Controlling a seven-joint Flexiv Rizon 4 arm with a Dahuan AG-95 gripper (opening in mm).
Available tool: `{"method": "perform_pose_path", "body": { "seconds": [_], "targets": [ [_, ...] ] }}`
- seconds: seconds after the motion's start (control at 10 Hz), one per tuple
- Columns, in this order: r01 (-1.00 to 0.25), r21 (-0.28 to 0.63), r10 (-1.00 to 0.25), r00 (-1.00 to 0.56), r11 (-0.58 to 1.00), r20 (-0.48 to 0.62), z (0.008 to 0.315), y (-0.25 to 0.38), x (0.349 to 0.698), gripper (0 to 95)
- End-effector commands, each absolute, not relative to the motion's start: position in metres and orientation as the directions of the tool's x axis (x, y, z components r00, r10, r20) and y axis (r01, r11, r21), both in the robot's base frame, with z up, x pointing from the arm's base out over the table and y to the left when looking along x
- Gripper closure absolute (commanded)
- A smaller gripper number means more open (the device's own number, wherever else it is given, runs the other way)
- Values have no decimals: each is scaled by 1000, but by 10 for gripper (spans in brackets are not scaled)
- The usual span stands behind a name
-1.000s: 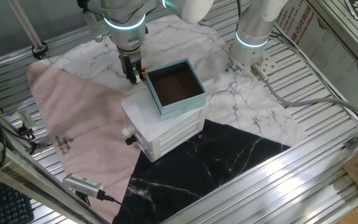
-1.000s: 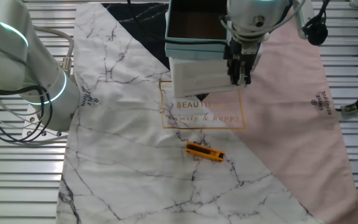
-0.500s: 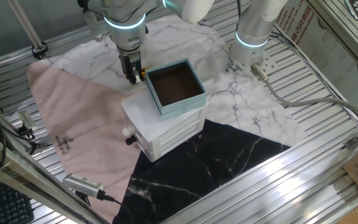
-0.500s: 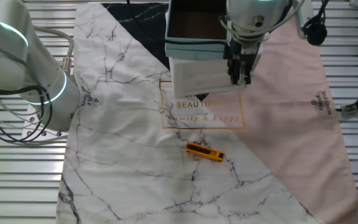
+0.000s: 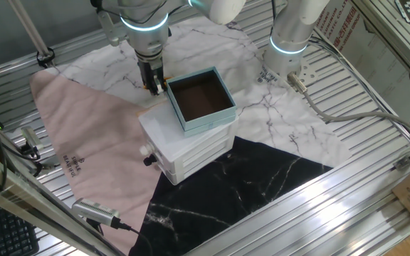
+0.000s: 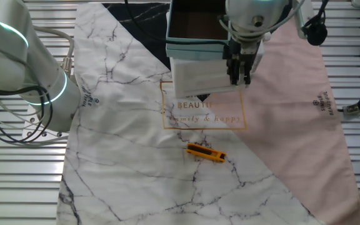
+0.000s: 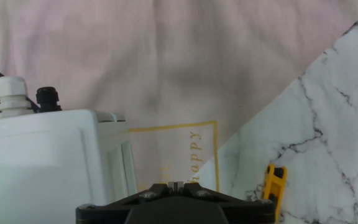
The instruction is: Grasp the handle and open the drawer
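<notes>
One cloth, pink (image 5: 84, 135), marbled white (image 6: 136, 169) and black (image 5: 233, 185), is seen spread beneath the gripper (image 5: 153, 88). A white cabinet (image 5: 191, 146) topped by a teal box (image 5: 201, 99) is placed just beside the gripper, on its far side from the knobs. The gripper is clenched on nothing, fingertips together. The lowest drawer (image 5: 191, 162) is shut; its black handle (image 5: 148, 161) is located well apart from the gripper. An orange tool (image 6: 205, 152) is seen lying nearby.

Small black handle (image 5: 148, 161) on lowest white drawer (image 5: 191, 161), drawer closed in cabinet
</notes>
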State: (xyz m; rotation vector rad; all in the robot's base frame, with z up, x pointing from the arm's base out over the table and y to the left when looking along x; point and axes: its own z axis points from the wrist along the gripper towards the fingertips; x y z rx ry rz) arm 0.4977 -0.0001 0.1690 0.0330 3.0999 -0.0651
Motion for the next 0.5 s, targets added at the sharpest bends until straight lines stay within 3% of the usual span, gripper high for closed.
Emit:
{"method": "perform_pose_path", "body": {
  "seconds": [0.1,0.4,0.5],
  "targets": [
    [16,-43,14,-999,999,-46,166,-2,500,950],
    [-6,-47,-8,-999,999,-41,192,-1,529,950],
    [-9,-42,-10,-999,999,-33,218,1,550,950]
  ]
}}
